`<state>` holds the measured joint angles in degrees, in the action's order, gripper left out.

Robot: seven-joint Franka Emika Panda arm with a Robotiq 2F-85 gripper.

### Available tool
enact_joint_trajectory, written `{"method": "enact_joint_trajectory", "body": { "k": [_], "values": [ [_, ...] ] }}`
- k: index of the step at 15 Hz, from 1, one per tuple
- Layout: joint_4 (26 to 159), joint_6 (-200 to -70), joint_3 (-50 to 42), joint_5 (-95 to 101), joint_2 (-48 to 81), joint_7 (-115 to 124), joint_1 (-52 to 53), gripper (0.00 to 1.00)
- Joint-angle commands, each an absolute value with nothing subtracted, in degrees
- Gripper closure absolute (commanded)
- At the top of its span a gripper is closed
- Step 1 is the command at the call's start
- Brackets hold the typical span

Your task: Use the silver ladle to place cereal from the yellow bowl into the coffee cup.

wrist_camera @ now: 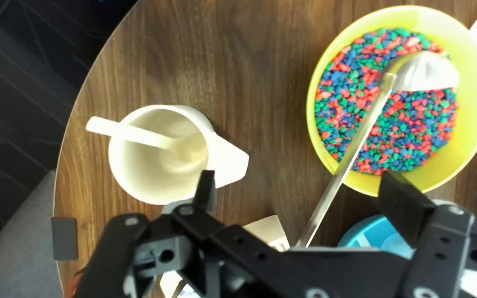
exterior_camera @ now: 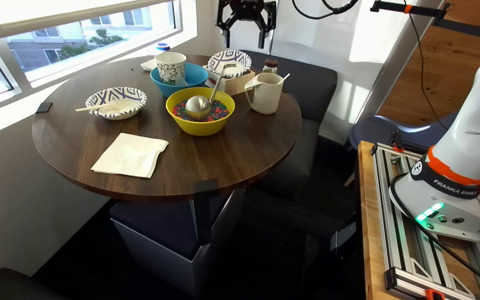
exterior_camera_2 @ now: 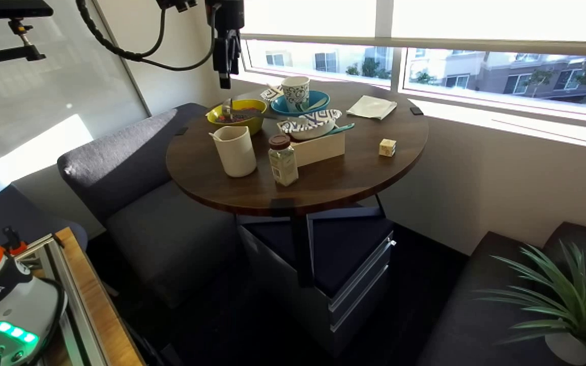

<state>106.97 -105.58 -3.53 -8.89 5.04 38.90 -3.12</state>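
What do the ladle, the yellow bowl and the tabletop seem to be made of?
Ladle: apparently polished metal, judging by its silvery sheen and bright highlights.
Yellow bowl: probably plastic, smooth and evenly coloured; glazed ceramic can't be ruled out.
Tabletop: wood or wood-look laminate, with streaky brown grain in the wrist view.

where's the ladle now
In the wrist view, the ladle is right of centre, scoop inside the yellow bowl, handle jutting past its rim beside the blue bowl.
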Motion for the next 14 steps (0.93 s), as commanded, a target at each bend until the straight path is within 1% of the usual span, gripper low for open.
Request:
{"method": "enact_joint_trajectory", "body": {
  "k": [1, 3, 4, 11, 14],
  "values": [
    [102.19, -104.68, -3.06, -8.70, 10.08, 52.66, -1.11, 0.00],
    [101.78, -103.34, -2.83, -10.19, 11.59, 58.70, -0.26, 0.00],
    [103.42, -105.36, -3.08, -8.94, 9.57, 53.29, -0.84, 0.00],
    [102.41, -104.82, -2.62, -8.75, 11.38, 57.01, 0.17, 0.00],
    [100.14, -104.26, -2.12, -5.40, 13.46, 59.63, 1.78, 0.00]
  ]
}}
